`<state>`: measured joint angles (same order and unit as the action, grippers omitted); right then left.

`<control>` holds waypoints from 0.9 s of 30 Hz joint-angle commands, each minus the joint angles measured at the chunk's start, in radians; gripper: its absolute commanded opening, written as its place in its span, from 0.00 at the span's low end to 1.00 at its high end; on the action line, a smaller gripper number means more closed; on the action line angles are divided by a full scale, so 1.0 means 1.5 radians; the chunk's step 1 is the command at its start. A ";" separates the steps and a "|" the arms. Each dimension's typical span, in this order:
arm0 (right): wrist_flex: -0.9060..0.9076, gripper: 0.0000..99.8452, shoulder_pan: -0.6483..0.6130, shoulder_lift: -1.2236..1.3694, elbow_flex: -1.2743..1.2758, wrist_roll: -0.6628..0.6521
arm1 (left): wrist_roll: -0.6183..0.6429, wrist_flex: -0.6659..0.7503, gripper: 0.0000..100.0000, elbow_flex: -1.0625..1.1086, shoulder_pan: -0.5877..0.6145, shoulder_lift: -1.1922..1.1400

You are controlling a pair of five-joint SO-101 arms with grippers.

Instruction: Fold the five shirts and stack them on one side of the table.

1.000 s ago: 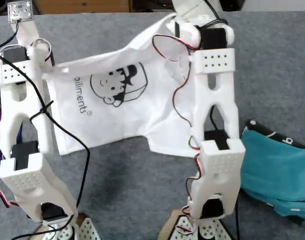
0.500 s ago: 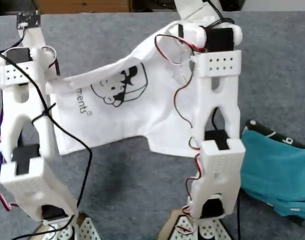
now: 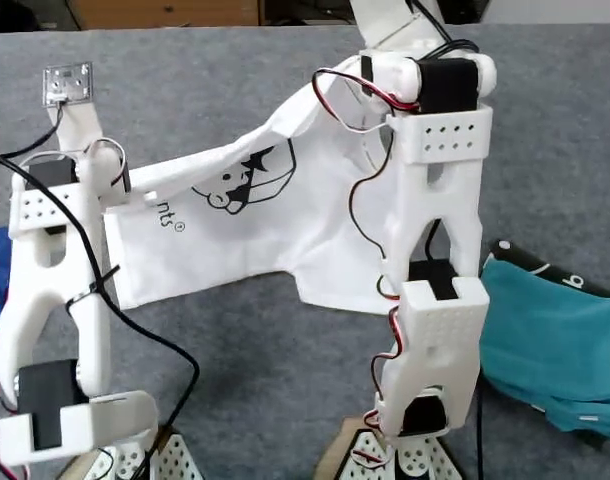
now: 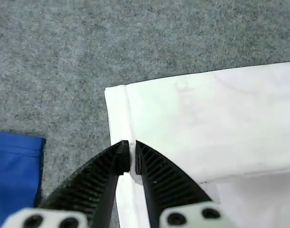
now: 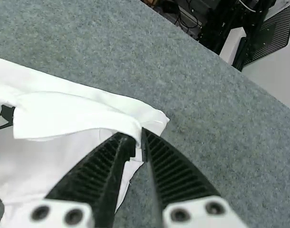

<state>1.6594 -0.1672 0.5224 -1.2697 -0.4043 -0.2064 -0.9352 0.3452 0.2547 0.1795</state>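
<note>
Folding farther over its print than before, white shirt (image 3: 235,240) pinched tight in left jaws and right jaws.

Colours: white shirt (image 3: 245,235) sitting on grey table (image 3: 255,390).
White shirt is carrying a black line-drawn cartoon face plus black lettering. Teal shirt (image 3: 555,350) is showing a black patch with white marks. Blue shirt (image 4: 14,166) is looking plain. Table is reading as mottled grey. Left arm (image 3: 40,210) and right arm (image 3: 440,135) are showing white, with black motors and red and black wires. Left gripper (image 4: 132,154) and right gripper (image 5: 139,137) are showing black.
</note>
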 commanded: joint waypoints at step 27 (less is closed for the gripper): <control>0.085 0.00 0.016 -0.006 -0.033 0.012 | 0.003 0.040 0.02 0.095 -0.005 0.044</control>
<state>1.7683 -0.1672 0.5271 -1.3142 -0.3874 -0.2064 -0.9060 0.4757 0.2547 0.2025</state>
